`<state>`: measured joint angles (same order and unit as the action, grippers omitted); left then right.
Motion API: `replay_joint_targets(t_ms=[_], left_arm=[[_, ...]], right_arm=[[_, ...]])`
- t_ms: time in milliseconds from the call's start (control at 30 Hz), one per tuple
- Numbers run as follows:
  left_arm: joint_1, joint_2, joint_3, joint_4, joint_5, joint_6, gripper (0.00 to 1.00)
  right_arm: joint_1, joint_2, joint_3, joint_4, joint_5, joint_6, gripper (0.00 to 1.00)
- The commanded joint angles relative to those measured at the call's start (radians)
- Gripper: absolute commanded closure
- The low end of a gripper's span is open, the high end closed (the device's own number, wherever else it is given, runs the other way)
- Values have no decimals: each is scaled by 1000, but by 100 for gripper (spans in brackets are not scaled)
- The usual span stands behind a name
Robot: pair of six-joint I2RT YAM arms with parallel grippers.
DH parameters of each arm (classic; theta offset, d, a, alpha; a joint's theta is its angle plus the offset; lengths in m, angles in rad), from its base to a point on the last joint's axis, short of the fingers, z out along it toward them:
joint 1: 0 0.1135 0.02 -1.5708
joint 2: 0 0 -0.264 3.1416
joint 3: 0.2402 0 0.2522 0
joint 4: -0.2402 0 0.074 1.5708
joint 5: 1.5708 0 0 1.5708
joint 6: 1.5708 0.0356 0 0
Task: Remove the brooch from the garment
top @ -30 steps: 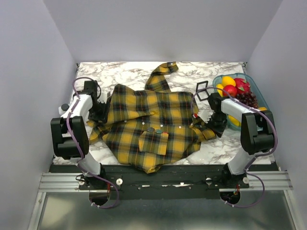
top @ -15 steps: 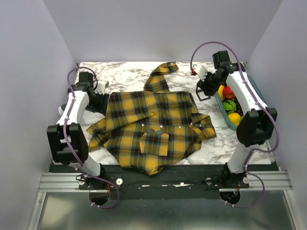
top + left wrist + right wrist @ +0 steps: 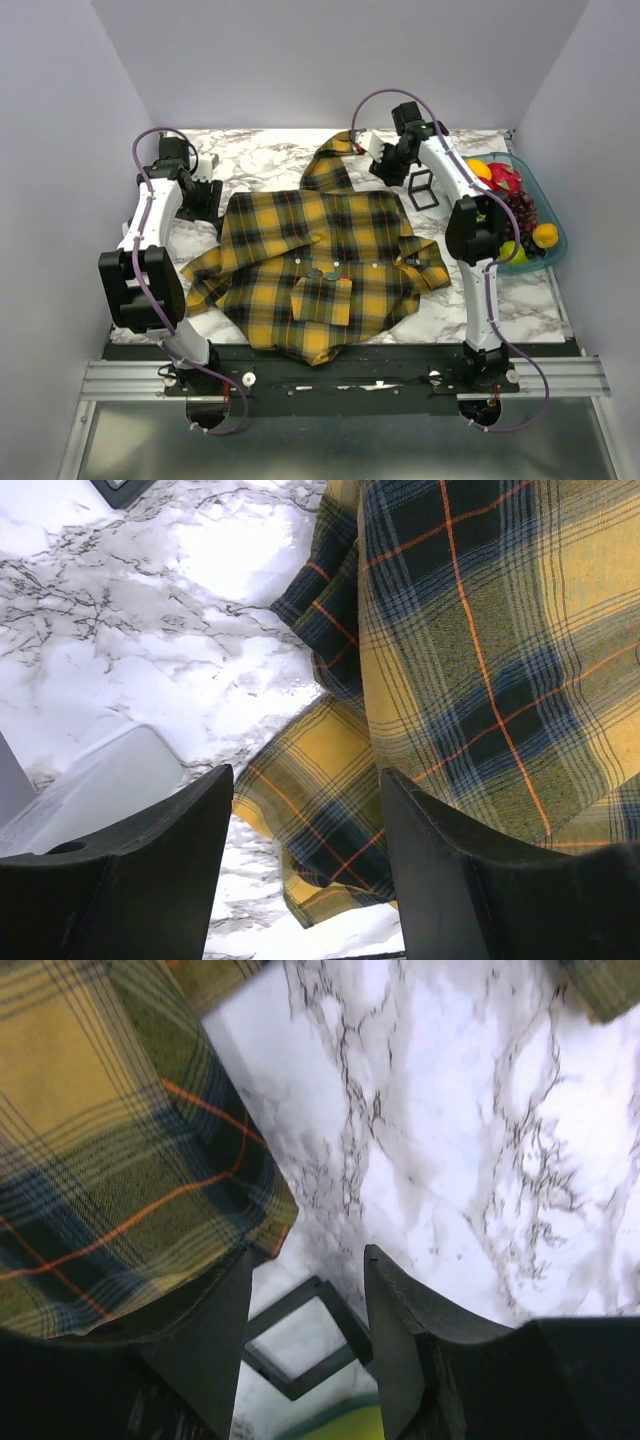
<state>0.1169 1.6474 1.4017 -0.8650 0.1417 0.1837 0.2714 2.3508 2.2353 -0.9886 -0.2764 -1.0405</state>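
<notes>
Although the garment (image 3: pixel 310 250) lies spread front-up across the marble desk (image 3: pixel 260 155), the brooch (image 3: pixel 314 271) shows in the top view only as a small dull round spot on the cloth just above the chest pocket (image 3: pixel 322 300). A second dark spot sits just beside it, and the two are too small to tell apart with certainty. Neither wrist view shows the brooch.

The left end effector (image 3: pixel 204 193) hangs at the shirt's far left corner, well apart from the brooch. In its wrist view the left end effector (image 3: pixel 305 865) has its fingers (image 3: pixel 150 880) spread wide with nothing held, above a folded plaid edge. A pale blurred block (image 3: pixel 100 790) beside one finger cannot be identified, and a dark corner (image 3: pixel 120 488) is cut off at the top.

The right end effector (image 3: pixel 378 158) is near the far sleeve (image 3: pixel 338 155). Its wrist view shows the right end effector (image 3: pixel 305 1350) gaping and empty, with a black square frame (image 3: pixel 300 1345) partly hidden between the fingers. The right arm (image 3: pixel 470 225) hides part of the teal fruit basket (image 3: pixel 548 250).
</notes>
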Motion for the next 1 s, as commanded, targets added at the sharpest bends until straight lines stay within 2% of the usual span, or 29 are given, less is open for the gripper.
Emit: replay_joint_targets(t_ms=[0,333,467,567,600,667,733,800,967], left_arm=[[4,-24,-4,-25,-4,-7,31],[7,31,105,-57,-37,16,30],[6,66,138,-63,-30,23,30],[6,101,167,-65,-19,19,30],[7,110,172,-65,-17,19,30],[7,138,178,-62,-17,17,30],[7,163,175,-54,-24,17,30],[6,183,169,-37,-25,11,30],[7,271,200,-8,4,11,32]], right_arm=[[28,45,43,-68,16,-85,44],[37,142,58,-162,98,-162,46],[37,180,129,-223,82,-193,50],[40,194,152,-242,83,-211,66],[48,199,159,-255,95,-219,84],[55,191,132,-239,126,-199,99],[55,129,65,-126,180,-150,100],[49,76,-72,-24,206,-147,100],[42,4,-155,7,206,-102,100]])
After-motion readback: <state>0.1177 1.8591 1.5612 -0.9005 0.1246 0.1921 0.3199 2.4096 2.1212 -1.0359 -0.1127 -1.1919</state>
